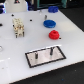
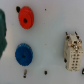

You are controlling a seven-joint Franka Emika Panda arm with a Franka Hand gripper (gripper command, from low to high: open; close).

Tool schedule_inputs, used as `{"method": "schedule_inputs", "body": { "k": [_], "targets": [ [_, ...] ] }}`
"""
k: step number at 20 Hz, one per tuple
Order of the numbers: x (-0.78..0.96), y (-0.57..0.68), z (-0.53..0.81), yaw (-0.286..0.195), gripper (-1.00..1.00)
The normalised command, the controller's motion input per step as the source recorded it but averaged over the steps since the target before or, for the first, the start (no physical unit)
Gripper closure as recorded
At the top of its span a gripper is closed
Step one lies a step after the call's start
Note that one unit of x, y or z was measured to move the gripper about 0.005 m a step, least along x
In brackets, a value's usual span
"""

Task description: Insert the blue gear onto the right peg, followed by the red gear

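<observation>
A: Blue gear point(image 1: 49, 23) – item 1, status pls? List near to far.

B: Nearest in ext. view: pale plate point(image 1: 46, 56), dark rim, flat on white table point(image 1: 70, 42). Two thin pins upright on it. Right peg point(image 1: 51, 51) bare, nothing on either pin.

A: Next back?

B: Red gear point(image 1: 53, 34), at approx 1 o'clock from plate, lying flat, hub up. Item 2 of task, untouched.

A: Then blue?

B: Blue gear farther, approx 11 o'clock from red, apart from it, flat on table. Wrist view has it too point(image 2: 22, 53), red one point(image 2: 25, 17) well clear of it. Pale connector-type block point(image 1: 18, 28) at approx 9 o'clock of blue, not task-relevant.

A: Gripper?

B: Partly in wrist pic. Wrist cam looks down at table, one green finger in frame at left edge. Can't tell if spread or closed; nothing seen held.

A: Step in hand?

B: Judgement: step 1, approach to blue gear. No gear grasped or seated yet.

A: Next move needs?

B: Centre over blue, descend, pinch across rim or hub w/o nudging red. Then carry to plate, line hub bore over right peg, not its twin.
</observation>
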Motion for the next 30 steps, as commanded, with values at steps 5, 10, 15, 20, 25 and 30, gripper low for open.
{"method": "schedule_inputs", "body": {
  "k": [5, 10, 15, 20, 25, 30],
  "targets": [
    [-0.68, 0.62, -0.14, 0.000, -1.00],
    [-0.69, 0.60, -0.17, 0.000, -1.00],
    [-0.58, 0.53, -0.30, 0.000, -1.00],
    [-0.56, 0.25, -0.48, 0.000, -1.00],
    [-0.46, 0.15, -0.55, 0.000, -1.00],
    [-0.43, 0.03, -0.60, 0.000, -1.00]
  ]
}}
